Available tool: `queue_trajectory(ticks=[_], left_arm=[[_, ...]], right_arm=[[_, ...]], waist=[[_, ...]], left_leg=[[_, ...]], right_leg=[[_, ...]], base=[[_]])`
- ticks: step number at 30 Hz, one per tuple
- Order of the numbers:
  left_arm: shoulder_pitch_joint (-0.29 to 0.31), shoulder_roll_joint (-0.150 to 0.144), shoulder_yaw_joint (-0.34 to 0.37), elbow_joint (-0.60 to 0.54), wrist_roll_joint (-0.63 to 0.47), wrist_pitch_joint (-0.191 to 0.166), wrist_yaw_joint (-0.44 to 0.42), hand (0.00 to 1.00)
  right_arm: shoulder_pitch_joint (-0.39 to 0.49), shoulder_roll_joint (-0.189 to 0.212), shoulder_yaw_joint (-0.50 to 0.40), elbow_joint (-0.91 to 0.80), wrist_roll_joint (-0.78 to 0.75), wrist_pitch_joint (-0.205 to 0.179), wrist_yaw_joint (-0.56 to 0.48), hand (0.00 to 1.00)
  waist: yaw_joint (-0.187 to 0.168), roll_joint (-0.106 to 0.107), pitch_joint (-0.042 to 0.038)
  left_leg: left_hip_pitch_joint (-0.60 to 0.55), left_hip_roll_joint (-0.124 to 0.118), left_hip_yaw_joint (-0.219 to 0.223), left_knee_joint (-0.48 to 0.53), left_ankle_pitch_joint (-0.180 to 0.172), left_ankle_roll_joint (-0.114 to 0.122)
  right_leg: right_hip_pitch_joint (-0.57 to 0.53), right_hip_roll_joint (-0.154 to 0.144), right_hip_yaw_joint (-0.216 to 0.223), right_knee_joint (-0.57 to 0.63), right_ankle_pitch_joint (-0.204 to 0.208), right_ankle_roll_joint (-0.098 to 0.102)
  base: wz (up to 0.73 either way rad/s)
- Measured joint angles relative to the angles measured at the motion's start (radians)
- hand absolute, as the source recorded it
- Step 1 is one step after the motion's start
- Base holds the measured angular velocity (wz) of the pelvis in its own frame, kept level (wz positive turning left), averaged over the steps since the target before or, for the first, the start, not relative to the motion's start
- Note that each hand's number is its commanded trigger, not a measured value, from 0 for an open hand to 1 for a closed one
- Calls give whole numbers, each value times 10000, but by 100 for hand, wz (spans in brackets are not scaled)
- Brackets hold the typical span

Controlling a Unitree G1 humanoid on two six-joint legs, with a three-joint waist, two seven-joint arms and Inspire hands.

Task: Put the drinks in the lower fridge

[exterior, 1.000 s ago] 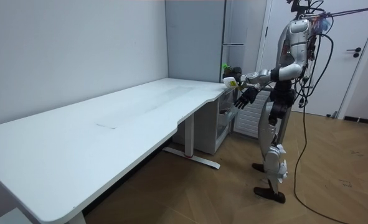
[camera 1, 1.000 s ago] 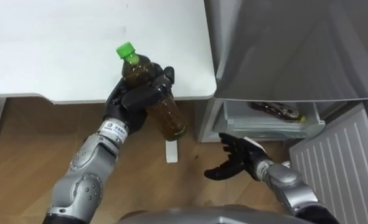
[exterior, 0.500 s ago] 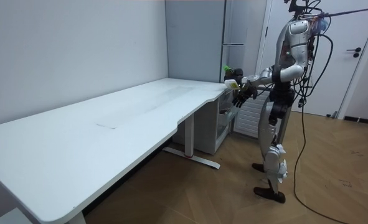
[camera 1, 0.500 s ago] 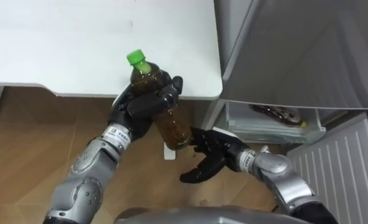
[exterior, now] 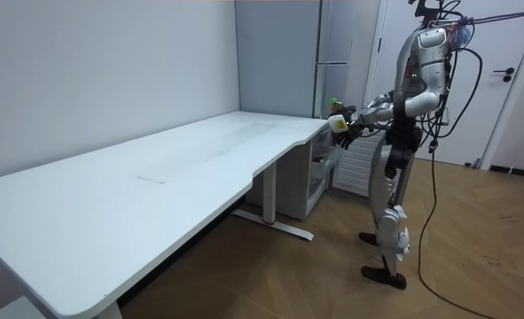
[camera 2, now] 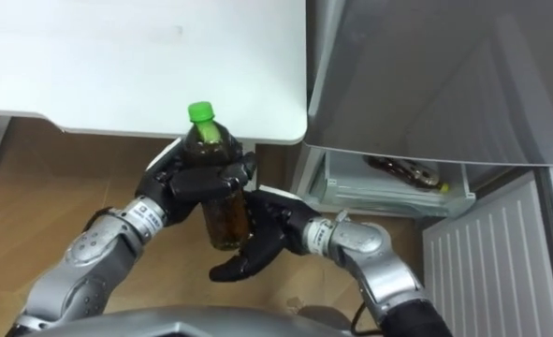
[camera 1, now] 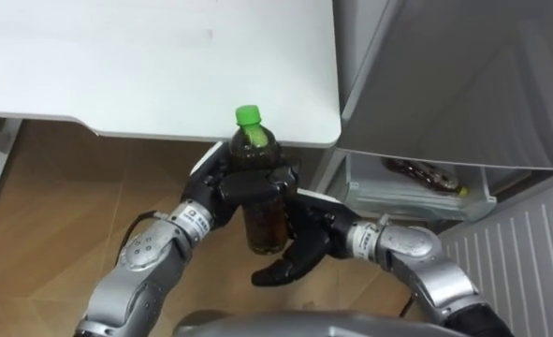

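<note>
Just off the corner of the white table (camera 1: pixel 164 75), your left hand (camera 1: pixel 231 187) is curled round the upper body of the green-capped drink bottle (camera 1: pixel 265 225), holding it upright above the wooden floor (camera 1: pixel 61 206). Your right hand (camera 1: pixel 299 241) sits right beside the bottle's lower half, fingers spread and loose, gripping nothing. You cannot tell whether it touches. A second bottle (camera 1: pixel 424 172) lies in the open fridge drawer (camera 1: pixel 416 198).
</note>
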Motion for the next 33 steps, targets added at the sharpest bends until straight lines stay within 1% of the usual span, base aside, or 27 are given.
queue_trajectory(ticks=[4, 9, 11, 15, 18, 21, 25, 27, 28, 29, 33], left_arm=[[-2, 9, 9, -3, 25, 0, -87, 100], [0, 10, 6, 6, 517, -1, -310, 100], [-1, -3, -4, 3, 542, -6, -352, 100], [-2, -51, -45, 4, 560, -248, -375, 100], [-2, -56, -116, 4, 865, -499, -376, 100], [-2, -50, -199, 5, 966, -704, -374, 100], [-2, -41, -287, 48, 965, -924, -366, 100], [-2, 8, -375, 91, 959, -990, -332, 100], [-1, 34, -418, 98, 959, -992, -332, 100], [0, 45, -435, 98, 959, -992, -332, 100], [-18, 46, -474, 98, 943, -1026, -335, 100]], right_arm=[[-3, -51, 0, -1, 355, 21, 28, 0], [-3, -32, -30, -12, 414, 34, 50, 0], [-3, -34, -49, -12, 562, 73, 94, 0], [7, -51, -76, -12, 1041, 88, 96, 0], [6, -53, -77, -12, 1156, 88, 95, 0], [21, -159, -45, -11, 1548, 88, 92, 0], [19, -303, 92, -11, 1970, 85, 69, 0], [21, -404, 211, -6, 2134, 85, -9, 76], [23, -494, 278, 0, 2303, 85, -54, 98], [24, -516, 299, 3, 2333, 85, -67, 100], [41, -523, 375, 57, 2643, 85, -326, 100]], waist=[[2, -14, -9], [0, -24, -7], [1, -23, -6], [1, 11, 15], [1, 43, 28], [10, 81, 52], [3, 148, 19], [3, 160, 16], [10, 164, 15], [9, 164, 15], [4, 168, 11]], left_leg=[[8, 1, 0, -4, 1, 1], [8, 1, -6, -8, 1, 1], [8, 2, -9, -9, 1, 0], [8, 3, -15, -18, 0, 0], [11, 4, -9, -17, 0, 0], [3, 4, -8, -17, 0, 0], [2, 4, -9, -19, 0, 0], [2, 4, -9, -19, 0, 0], [3, 4, -9, -18, 0, 0], [3, 4, -9, -16, 0, 0], [2, 4, -10, -2, 1, 0]], right_leg=[[1, 0, 0, 4, 0, 1], [5, 1, -19, 3, 0, 0], [5, 1, -25, 3, 0, 0], [4, 1, -20, 3, 0, 0], [8, 2, -20, 3, 0, 0], [5, 2, -22, 3, 1, 0], [1, 5, -24, 3, 0, 0], [3, 5, -33, 2, 0, 0], [2, 4, -43, 2, 0, 0], [2, 4, -47, 2, 0, 0], [3, 1, -52, 6, 1, 0]], base=[[0], [0], [0], [0], [0], [0], [0], [0], [0], [0], [0]])
